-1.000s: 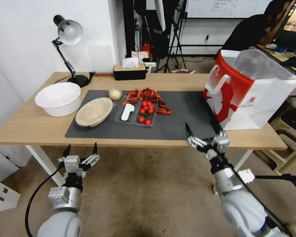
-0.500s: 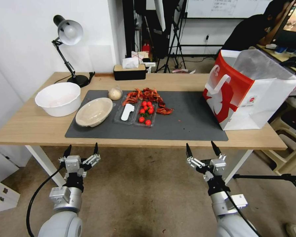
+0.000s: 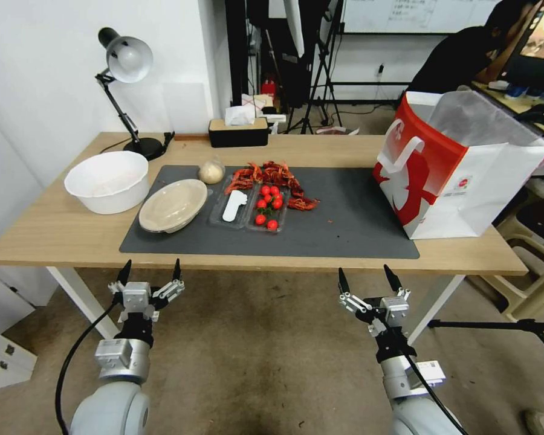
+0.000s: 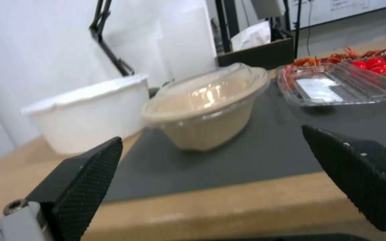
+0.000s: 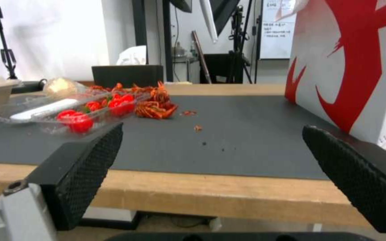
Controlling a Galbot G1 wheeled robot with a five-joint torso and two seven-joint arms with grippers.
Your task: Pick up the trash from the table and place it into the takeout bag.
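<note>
We hold both claws slightly above and in front of the tabletop's (image 3: 60,232) near edge, fingers spread wide, nothing in either. The left claw (image 3: 150,279) hangs off the near edge toward the left end, facing the beige shallow bowl (image 3: 173,205). The right claw (image 3: 369,284) hangs off the near edge toward the right end, with the takeout bag (image 3: 459,163) ahead and to its right.

Trash we can see: the beige bowl, covered by a clear lid, sits on the dark mat's (image 3: 350,223) left end, just beside the white tub (image 3: 107,180), which stands off the mat toward the left edge. A small clear bag with a beige lump (image 3: 211,171) lies behind the bowl near the mat's far edge. A clear tray (image 3: 248,208) holding a white utensil and cherry tomatoes (image 3: 268,205) sits mid-mat, with red crayfish shells (image 3: 272,176) heaped behind it.

The takeout bag stands upright at the tabletop's right end, mouth open upward, lined with clear plastic, presumably so items can drop straight in.

Our judgement: claws rest back to keep the tabletop unobstructed; most trash remains unbagged.
</note>
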